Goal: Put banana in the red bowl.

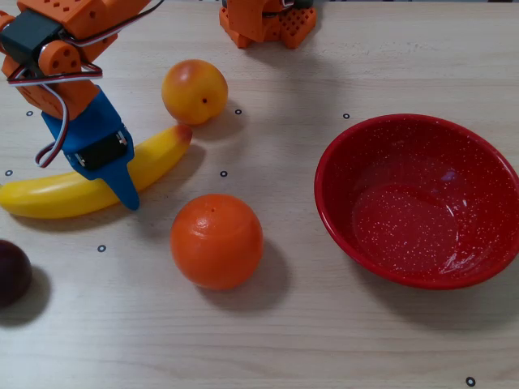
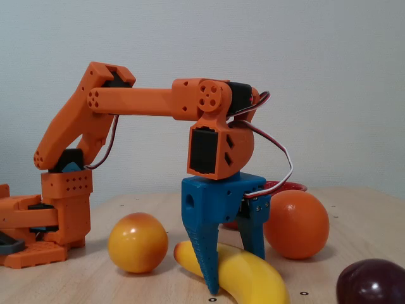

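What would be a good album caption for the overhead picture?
Blue pincer straddling a yellow banana on a wooden table, beside two orange fruits and an empty red bowl.

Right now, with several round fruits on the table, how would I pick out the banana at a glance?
In the overhead view, look left of the large speckled red bowl, past the big orange ball, to the blue gripper. The long, curved, glossy yellow plastic banana lies under it. It is the only elongated fruit; its neighbours are round.
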Available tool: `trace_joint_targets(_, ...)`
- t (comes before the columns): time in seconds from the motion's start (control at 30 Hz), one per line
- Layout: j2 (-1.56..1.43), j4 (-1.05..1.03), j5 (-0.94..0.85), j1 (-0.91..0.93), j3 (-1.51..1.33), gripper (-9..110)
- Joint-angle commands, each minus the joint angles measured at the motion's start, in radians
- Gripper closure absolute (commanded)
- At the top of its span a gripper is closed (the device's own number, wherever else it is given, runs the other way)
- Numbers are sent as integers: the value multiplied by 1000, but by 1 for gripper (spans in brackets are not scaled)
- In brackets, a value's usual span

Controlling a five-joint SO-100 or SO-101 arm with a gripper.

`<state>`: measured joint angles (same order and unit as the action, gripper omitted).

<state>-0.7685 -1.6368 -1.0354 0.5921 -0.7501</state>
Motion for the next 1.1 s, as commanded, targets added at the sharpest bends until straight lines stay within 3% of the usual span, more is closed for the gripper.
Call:
trace_joint_targets(0.0,-31,-26,-14,26,60,102)
trace_joint_targets(1.07,-133,-112,204,-18,173,102)
